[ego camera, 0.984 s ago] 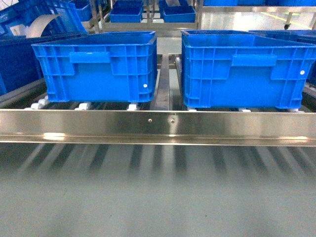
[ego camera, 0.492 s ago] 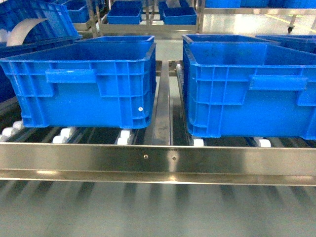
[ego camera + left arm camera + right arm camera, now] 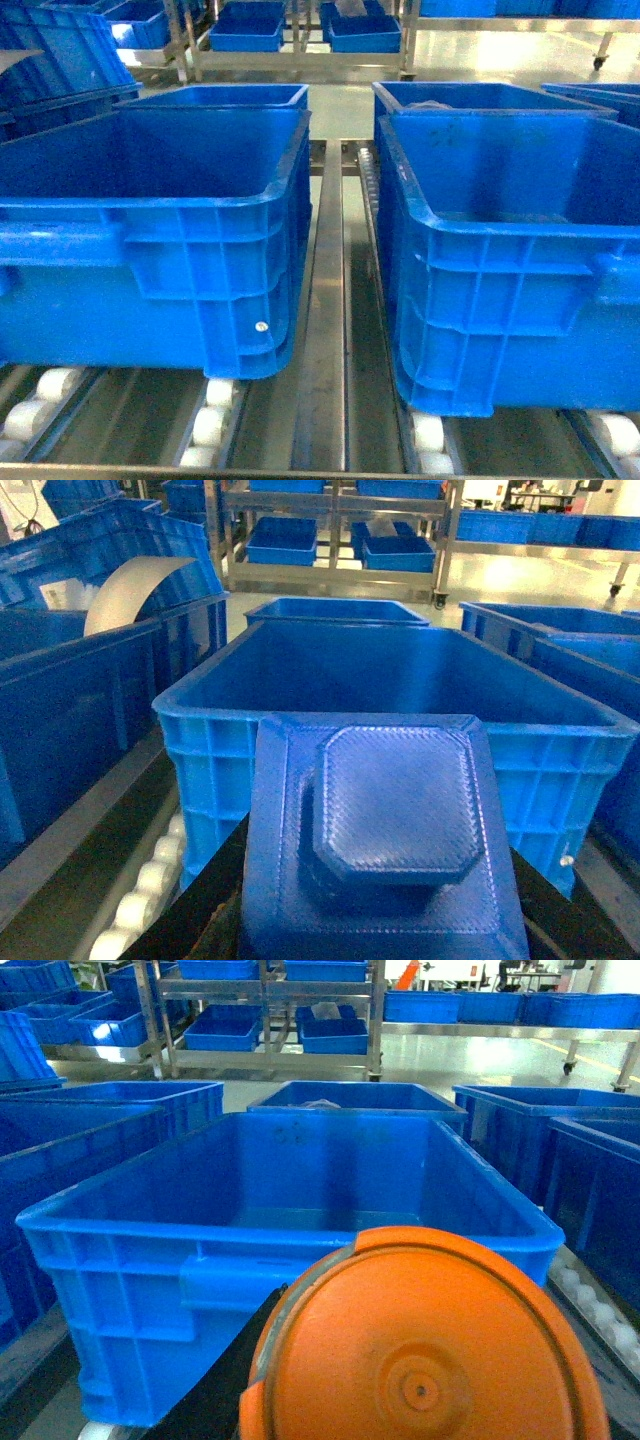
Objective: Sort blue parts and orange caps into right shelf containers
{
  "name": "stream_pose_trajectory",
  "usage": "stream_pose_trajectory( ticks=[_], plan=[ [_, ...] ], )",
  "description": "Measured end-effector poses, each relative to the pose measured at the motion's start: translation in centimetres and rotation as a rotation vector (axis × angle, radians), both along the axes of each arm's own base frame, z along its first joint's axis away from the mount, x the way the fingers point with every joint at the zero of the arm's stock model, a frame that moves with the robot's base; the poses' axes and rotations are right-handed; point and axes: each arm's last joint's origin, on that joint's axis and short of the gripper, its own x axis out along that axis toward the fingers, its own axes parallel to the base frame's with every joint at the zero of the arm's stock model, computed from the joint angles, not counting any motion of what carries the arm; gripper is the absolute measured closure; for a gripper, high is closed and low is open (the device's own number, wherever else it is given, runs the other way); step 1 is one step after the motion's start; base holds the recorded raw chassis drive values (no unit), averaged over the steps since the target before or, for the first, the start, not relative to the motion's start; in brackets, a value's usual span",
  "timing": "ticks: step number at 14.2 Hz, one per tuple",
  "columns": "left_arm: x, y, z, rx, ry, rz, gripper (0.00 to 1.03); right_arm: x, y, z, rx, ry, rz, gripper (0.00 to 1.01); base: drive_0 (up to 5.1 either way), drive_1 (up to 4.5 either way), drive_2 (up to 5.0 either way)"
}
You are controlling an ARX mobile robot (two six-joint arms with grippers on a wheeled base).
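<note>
Though the end effectors' jaws are hidden, a blue part (image 3: 385, 830) fills the left wrist view. An orange cap (image 3: 425, 1345) fills the right, apparently held, before crates (image 3: 160, 230) on the shelf (image 3: 325, 330).

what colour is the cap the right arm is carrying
Orange: the orange cap fills the foreground of the right wrist view, held before a blue crate.

We see bright blue everywhere: the two near shelf containers, left (image 3: 150, 260) and right (image 3: 520, 280), are plain saturated blue with ribbed walls. The blue part (image 3: 385, 850) matches them and carries a fine cross-hatched texture. The orange cap (image 3: 425, 1345) is vivid orange with a paler rim. The right shelf (image 3: 325, 330) is silvery steel, and its rollers (image 3: 212, 420) are white.
</note>
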Motion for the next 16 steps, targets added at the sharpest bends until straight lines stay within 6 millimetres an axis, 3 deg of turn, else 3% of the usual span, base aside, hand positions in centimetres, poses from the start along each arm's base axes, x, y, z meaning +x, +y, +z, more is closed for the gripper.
stream_pose_trajectory(
  ticks=[16],
  plan=[
    [0.00, 0.00, 0.01, 0.000, -0.001, 0.000, 0.60, 0.00, 0.00, -0.02, 0.000, 0.002, 0.000, 0.58, 0.0, 0.00, 0.0]
  ],
)
